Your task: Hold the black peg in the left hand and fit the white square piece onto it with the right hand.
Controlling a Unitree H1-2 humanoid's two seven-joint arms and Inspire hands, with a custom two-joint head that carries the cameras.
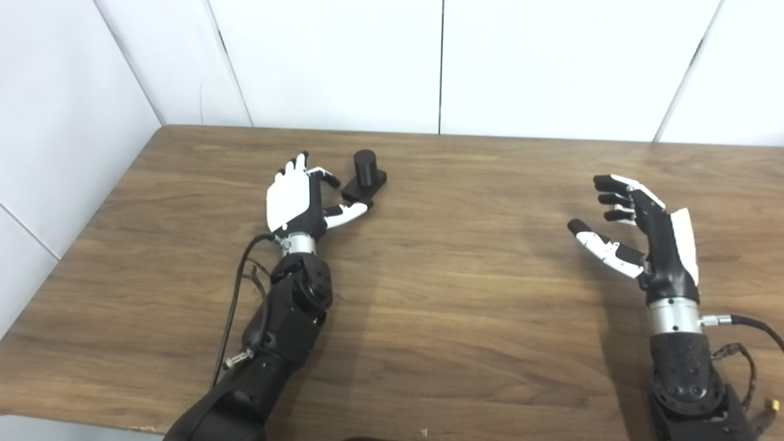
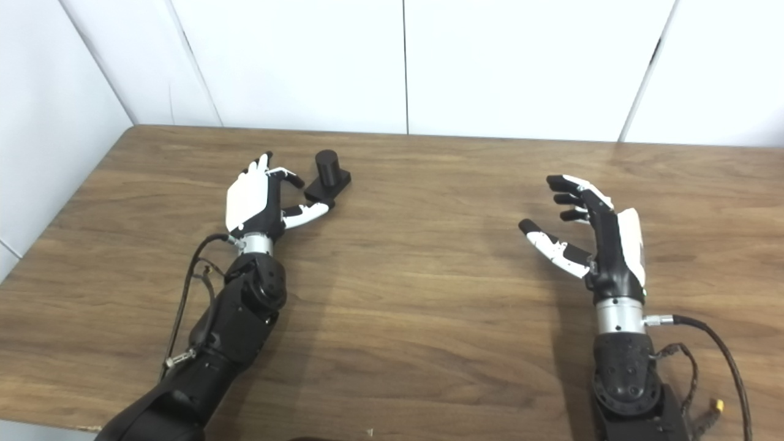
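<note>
Black peg (image 1: 365, 176) upright on wooden table (image 1: 465, 318) far left, left hand (image 1: 300, 199) spread open just beside it, thumb touching its base; right hand (image 1: 640, 229) open, empty, well apart

A brown wooden table (image 1: 465, 318) lay before me, its grain running side to side. White wall panels (image 1: 331, 61) stood behind it and along the left, split by dark seams.
</note>
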